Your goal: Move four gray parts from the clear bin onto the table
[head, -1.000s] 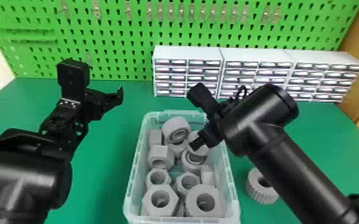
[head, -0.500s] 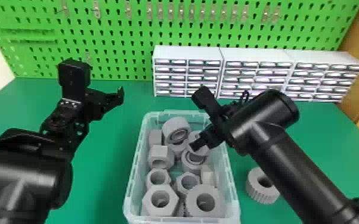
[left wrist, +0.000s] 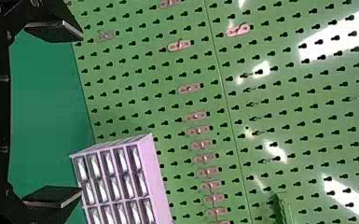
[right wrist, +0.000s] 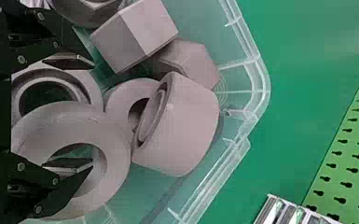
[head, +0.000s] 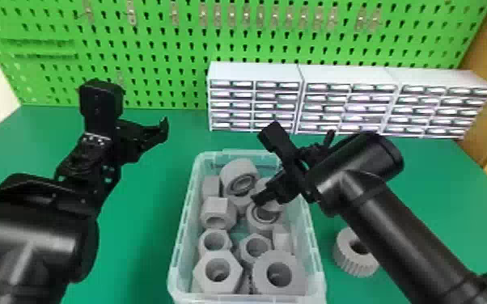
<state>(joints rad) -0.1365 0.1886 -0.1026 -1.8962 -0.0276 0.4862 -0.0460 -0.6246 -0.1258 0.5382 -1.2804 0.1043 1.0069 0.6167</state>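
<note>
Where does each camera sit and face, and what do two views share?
Head: looks forward and down at the clear bin; left arm and right arm show.
Left wrist: faces the pegboard past the open left claw.
Right wrist: looks into the bin past the open right claw.
Head and right wrist share the bin.

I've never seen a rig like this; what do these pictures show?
These are a robot's two black arms, each with a two-fingered gripper. The head view looks forward and down; the others come from each wrist.

On the green table stands a clear bin of gray hex nuts and rings. A ribbed gray ring lies right of it. Behind are drawer units and a pegboard.

The left gripper is open, left of the bin; the right gripper, fingers apart, is at the parts. Neither appears to hold anything.
</note>
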